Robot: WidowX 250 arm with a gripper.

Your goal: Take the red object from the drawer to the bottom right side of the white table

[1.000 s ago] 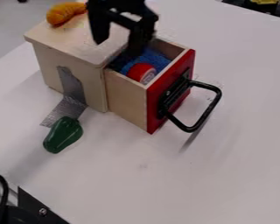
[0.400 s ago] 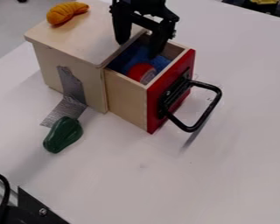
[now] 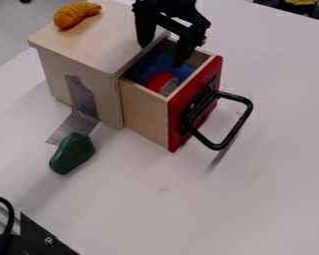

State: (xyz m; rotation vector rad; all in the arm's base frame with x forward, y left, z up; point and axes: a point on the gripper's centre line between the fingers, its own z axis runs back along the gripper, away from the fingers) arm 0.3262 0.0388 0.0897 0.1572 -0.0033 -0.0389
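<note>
The black gripper (image 3: 162, 54) hangs over the back part of the pulled-out drawer, its two fingers spread apart with nothing between them. Inside the wooden drawer (image 3: 145, 110), which has a red front with a black handle, lies the round red object (image 3: 162, 82). It rests beside blue material (image 3: 163, 64), below and in front of the fingertips and apart from them. The white table (image 3: 255, 199) spreads around the box and out to the lower right.
A wooden box (image 3: 79, 45) holds the drawer, with an orange-yellow item (image 3: 76, 14) on its top. A dark green pepper-shaped object (image 3: 72, 153) lies near grey tape (image 3: 74, 126) at the box's front. Black equipment (image 3: 39, 236) occupies the lower left corner.
The gripper has moved right, from over the box top and the drawer's inner end to over the drawer. The red object and the drawer have stayed in place.
</note>
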